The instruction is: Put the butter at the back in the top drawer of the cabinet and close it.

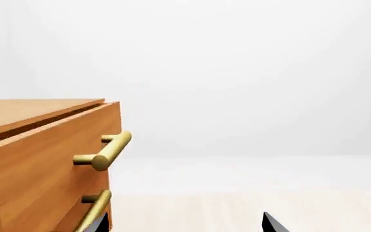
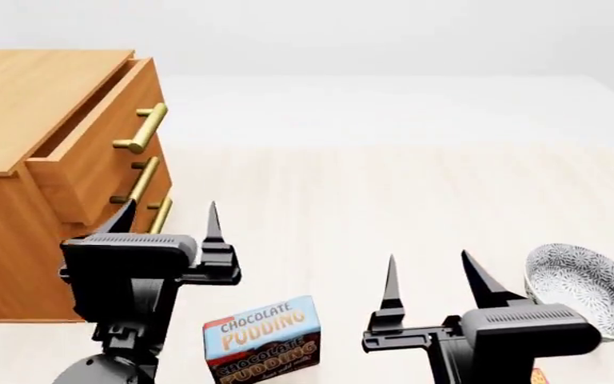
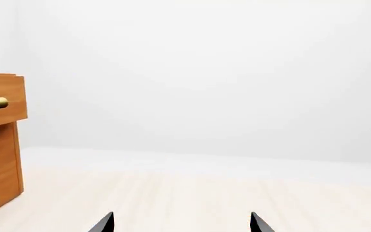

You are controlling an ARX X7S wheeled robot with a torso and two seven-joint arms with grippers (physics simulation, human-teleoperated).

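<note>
Ahead of my arms I see wide free counter (image 2: 392, 184). At the left stands the cabinet (image 2: 9, 232), its top drawer (image 2: 99, 148) pulled partly out; I cannot see inside. My left claw (image 2: 169, 218) is spread and holds nothing, beside the drawer handles. My right claw (image 2: 435, 276) is spread too, touching nothing. A pudding box (image 2: 265, 340) lies between them, a patterned bowl (image 2: 584, 288) at the right. The butter (image 2: 539, 374) shows only as a red corner under my right arm.
</note>
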